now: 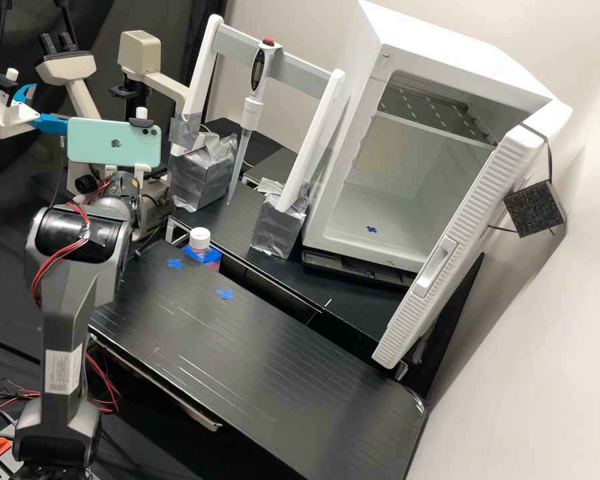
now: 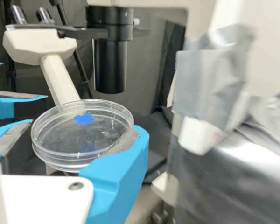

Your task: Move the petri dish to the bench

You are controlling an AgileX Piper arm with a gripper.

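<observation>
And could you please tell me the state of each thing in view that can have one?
Petri dish: held, roughly level
Gripper: closed on the dish's sides
Bottle: upright, white cap on
White cabinet's door: open
Pipette: hanging upright, tip fitted and pointing down

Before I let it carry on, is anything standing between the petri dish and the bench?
The tool holds the petri dish. I see nothing squarely between it and the bench, though the white-capped bottle at the bench's far edge, close to a blue mark, could crowd a low path.
</observation>
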